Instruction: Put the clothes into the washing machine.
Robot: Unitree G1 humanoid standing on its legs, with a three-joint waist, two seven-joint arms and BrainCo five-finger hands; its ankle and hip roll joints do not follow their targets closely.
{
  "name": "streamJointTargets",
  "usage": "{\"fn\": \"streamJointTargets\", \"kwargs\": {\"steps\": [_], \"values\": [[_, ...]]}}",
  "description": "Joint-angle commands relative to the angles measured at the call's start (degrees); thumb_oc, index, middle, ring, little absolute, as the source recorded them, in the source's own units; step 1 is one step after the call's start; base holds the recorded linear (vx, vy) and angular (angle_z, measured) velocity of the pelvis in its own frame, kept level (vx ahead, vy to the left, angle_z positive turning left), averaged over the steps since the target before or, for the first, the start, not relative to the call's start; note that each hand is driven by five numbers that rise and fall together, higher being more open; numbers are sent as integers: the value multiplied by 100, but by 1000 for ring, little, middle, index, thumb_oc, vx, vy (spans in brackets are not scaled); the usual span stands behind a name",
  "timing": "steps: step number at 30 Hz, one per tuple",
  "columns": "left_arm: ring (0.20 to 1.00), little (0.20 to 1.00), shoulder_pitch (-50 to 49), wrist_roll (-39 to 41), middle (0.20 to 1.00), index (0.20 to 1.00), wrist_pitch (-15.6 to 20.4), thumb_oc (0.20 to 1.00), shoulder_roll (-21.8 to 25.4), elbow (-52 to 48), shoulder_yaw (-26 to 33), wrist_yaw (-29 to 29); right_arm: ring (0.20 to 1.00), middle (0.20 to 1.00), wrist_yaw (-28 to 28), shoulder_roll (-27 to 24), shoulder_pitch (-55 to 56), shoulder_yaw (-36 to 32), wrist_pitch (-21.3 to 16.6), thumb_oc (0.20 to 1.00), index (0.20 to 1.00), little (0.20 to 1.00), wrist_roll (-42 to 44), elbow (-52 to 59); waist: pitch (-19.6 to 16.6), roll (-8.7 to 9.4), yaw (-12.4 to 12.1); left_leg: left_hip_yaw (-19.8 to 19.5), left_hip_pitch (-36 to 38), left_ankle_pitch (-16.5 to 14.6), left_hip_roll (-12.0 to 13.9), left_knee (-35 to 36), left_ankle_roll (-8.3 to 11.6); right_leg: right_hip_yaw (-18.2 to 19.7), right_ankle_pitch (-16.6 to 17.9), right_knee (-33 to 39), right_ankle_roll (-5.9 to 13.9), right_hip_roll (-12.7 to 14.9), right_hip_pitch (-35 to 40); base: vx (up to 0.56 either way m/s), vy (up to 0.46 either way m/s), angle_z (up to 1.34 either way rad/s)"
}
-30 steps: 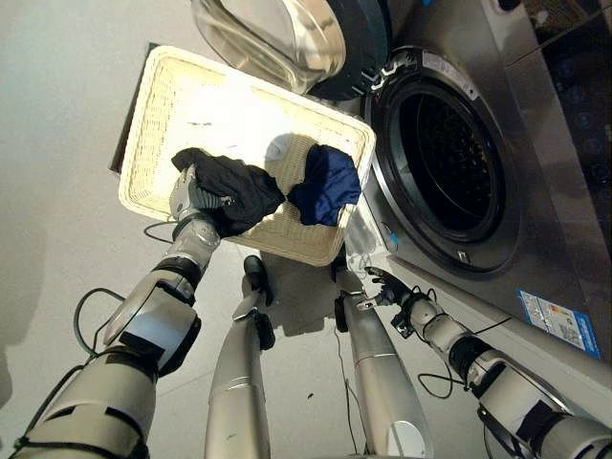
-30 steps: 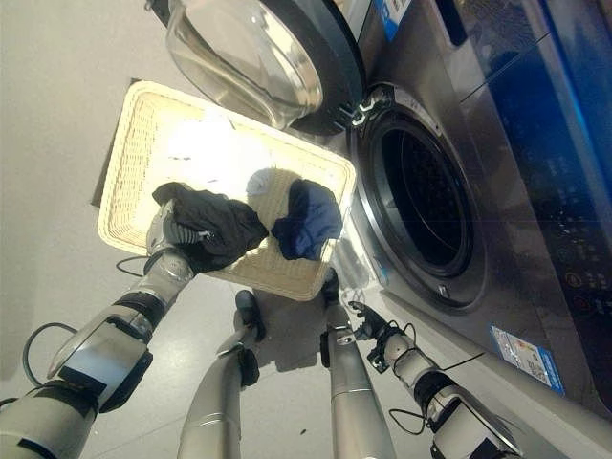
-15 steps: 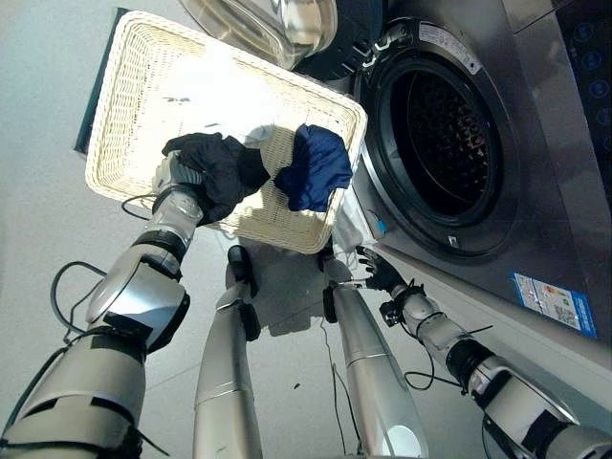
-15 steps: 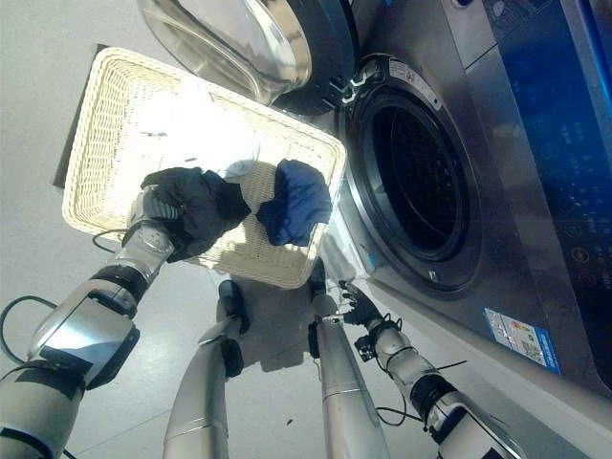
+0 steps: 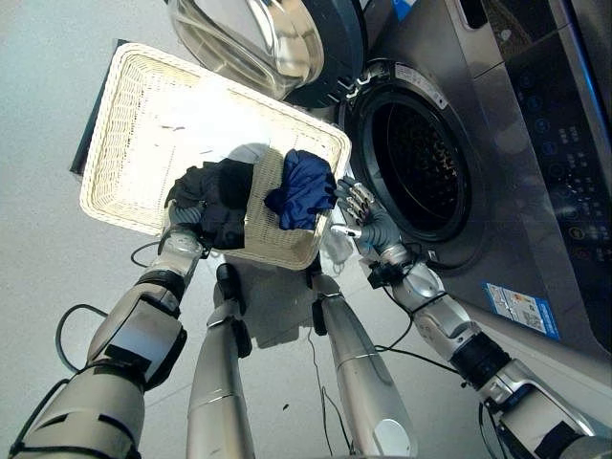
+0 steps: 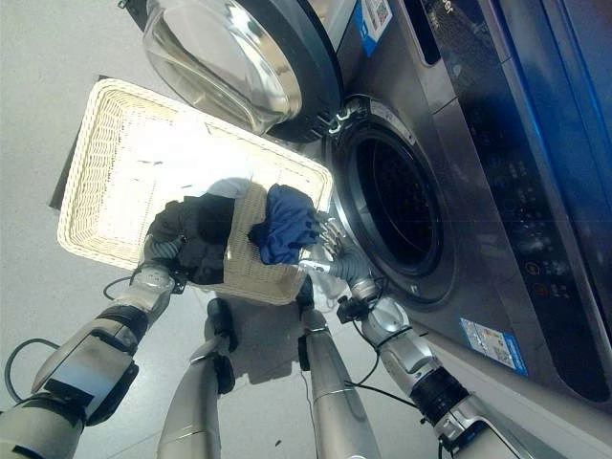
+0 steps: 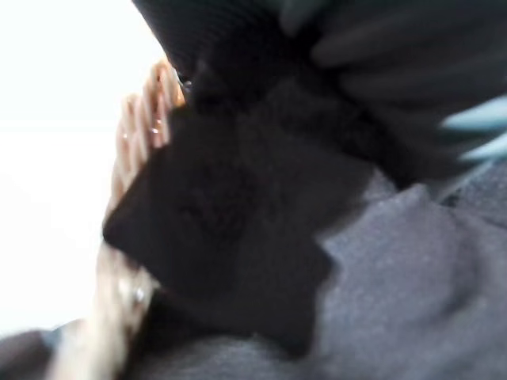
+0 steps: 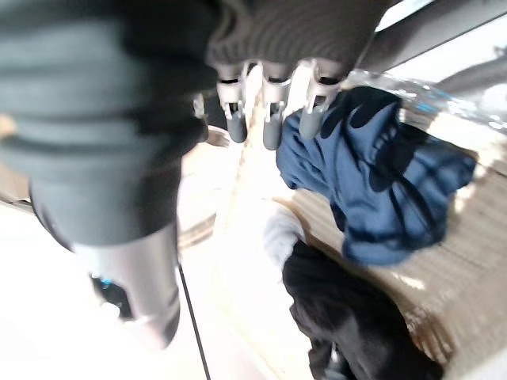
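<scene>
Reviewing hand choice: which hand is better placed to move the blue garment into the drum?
Right. The right hand is open beside the blue garment, between the basket and the drum. The left hand sits at the black garment.

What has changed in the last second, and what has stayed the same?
The right hand rose from low beside the washing machine to the blue garment at the basket rim, fingers straight, not gripping yet. The left hand still holds the black garment. Both garments remain in the basket; the door stays open.
</scene>
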State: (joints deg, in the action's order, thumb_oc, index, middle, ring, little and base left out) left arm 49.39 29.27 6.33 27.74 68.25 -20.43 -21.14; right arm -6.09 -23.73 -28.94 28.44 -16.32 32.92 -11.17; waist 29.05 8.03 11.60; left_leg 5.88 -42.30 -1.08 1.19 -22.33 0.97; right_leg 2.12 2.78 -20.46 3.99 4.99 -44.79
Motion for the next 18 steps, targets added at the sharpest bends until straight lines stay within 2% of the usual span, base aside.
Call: {"fn": "streamJointTargets", "kwargs": {"steps": [1,3,5,6,9,10,11,12,14,15,18], "values": [[200,200,-489,720,200,200,555,200,-135,-164,445,107,1000,1000,-73,-185,16,-400,-120,1000,1000,1000,-341,721,75,-472,-272,8,253,-127,-426,111,117,-401,-255,218,-85,-451,340,1,-58,42],[200,200,-687,685,200,200,669,200,-199,-585,459,248,1000,1000,-17,-204,-62,-436,-3,1000,1000,1000,-357,788,75,-599,-372,-115,346,-15,-442,247,143,-453,-330,186,-117,-456,444,2,-66,38],[200,200,-814,747,200,200,674,200,-229,-1012,427,594,1000,1000,-36,-225,-154,-448,126,1000,1000,1000,-360,793,75,-695,-465,-192,429,79,-444,382,171,-528,-392,160,-140,-436,531,-1,-76,53],[200,200,-944,874,200,200,706,200,-240,-1571,305,972,1000,1000,-21,-257,-257,-446,280,1000,1000,1000,-311,742,75,-787,-577,-248,518,170,-449,519,201,-615,-440,150,-162,-397,628,-1,-61,41],[200,200,-961,891,200,200,731,200,-241,-1617,296,1035,1000,1000,-9,-260,-263,-444,297,1000,1000,1000,-315,737,75,-796,-584,-257,530,180,-450,537,204,-624,-445,151,-163,-393,640,2,-28,30],[200,200,-1139,963,200,200,792,200,-281,-2373,113,1598,1000,1000,-42,-229,-366,-380,431,1000,1000,1000,-475,586,75,-901,-728,-319,667,283,-453,724,224,-725,-485,158,-177,-353,774,7,-35,18],[200,200,-1139,963,200,200,792,200,-281,-2373,113,1598,1000,1000,-42,-229,-366,-380,431,1000,1000,1000,-475,586,75,-901,-728,-319,667,283,-453,724,224,-725,-485,158,-177,-353,774,5,-45,31],[200,200,-1226,1034,200,200,927,200,-321,-2731,18,2072,1000,1000,-87,-188,-435,-334,570,1000,1000,1000,-574,497,75,-954,-805,-352,737,338,-459,830,232,-787,-498,187,-186,-324,847,-7,-17,35],[200,200,-1313,1035,200,200,1004,200,-381,-3207,-61,2571,1000,1000,-145,-128,-528,-273,709,1000,1000,1000,-743,273,75,-1014,-908,-389,825,389,-477,931,235,-882,-505,231,-193,-274,954,-8,-15,38],[200,200,-1339,1173,200,200,1009,200,-394,-3430,-101,2949,1000,1000,-178,-108,-579,-245,802,1000,1000,1000,-788,148,75,-1034,-953,-402,865,411,-480,970,234,-933,-505,244,-201,-251,998,-6,-9,25],[200,200,-1387,1297,200,200,907,200,-341,-4021,-280,3562,1000,1000,-258,-110,-718,-154,915,1000,1000,1000,-864,-173,75,-1077,-1046,-435,929,435,-490,1028,224,-1033,-513,251,-206,-212,1068,-8,-3,18]]}}
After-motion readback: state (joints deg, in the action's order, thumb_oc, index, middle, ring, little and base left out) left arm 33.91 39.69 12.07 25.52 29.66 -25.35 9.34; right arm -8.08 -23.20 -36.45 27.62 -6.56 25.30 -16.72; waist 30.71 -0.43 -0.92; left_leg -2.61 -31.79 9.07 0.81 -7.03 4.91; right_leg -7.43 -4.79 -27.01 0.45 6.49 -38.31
